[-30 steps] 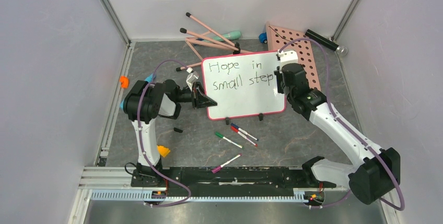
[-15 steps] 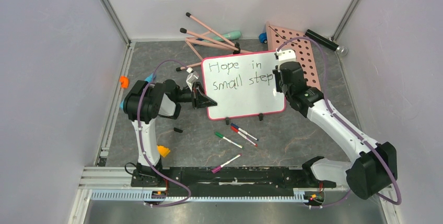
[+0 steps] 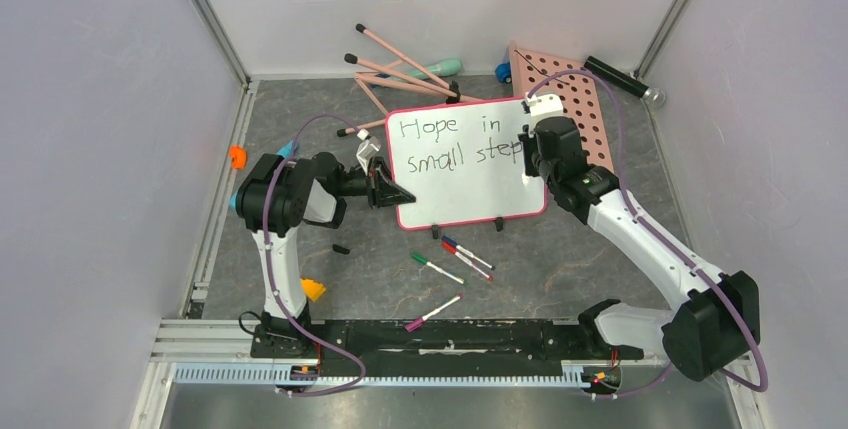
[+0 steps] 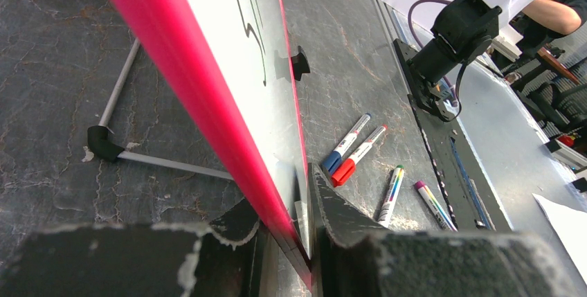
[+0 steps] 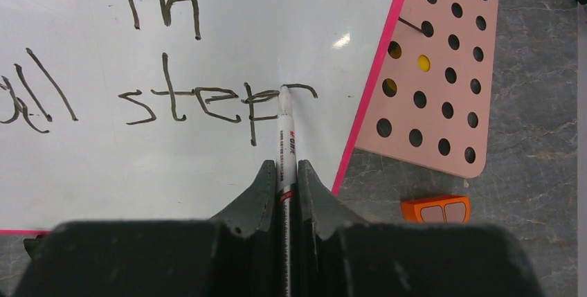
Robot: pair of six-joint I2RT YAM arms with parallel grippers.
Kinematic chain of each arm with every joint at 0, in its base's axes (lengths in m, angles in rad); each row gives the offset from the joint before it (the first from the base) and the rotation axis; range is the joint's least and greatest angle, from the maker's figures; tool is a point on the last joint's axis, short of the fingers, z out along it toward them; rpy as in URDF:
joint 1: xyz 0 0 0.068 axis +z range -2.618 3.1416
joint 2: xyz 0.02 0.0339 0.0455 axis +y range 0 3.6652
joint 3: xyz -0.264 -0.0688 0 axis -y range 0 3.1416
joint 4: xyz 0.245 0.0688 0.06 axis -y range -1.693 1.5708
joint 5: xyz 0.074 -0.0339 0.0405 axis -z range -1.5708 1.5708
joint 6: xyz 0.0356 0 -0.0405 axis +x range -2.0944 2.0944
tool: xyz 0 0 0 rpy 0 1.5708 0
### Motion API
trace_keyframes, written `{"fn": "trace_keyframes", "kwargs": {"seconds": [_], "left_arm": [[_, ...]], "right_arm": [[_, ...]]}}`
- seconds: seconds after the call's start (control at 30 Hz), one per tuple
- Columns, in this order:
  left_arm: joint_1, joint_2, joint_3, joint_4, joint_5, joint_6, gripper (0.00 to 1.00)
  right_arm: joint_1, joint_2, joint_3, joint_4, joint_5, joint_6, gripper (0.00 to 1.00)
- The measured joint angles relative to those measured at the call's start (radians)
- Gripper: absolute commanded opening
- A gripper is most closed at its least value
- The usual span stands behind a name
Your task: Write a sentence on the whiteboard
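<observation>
While left tool (image 3: 392, 193) clamps whiteboard (image 3: 460, 184) | right tool (image 5: 285, 167): one marker (image 5: 286, 131) | loose markers (image 3: 437, 268): four

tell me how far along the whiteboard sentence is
Done: the sentence reads "Hope in" over "small step" on the whiteboard. In hand: the right gripper is shut on a marker whose tip touches the board just past "step", where one short curved stroke is started; the left gripper clamps the board's edge. Left: finishing that last letter, then lifting the marker off.
</observation>
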Motion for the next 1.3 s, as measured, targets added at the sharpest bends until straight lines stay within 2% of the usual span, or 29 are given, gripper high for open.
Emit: {"fn": "trace_keyframes", "kwargs": {"seconds": [1.3], "left_arm": [[0.0, 0.0, 0.0, 0.001, 0.0, 0.0, 0.16]], "right_arm": [[-0.006, -0.032, -0.019, -0.045, 0.068, 0.0, 0.0]]}}
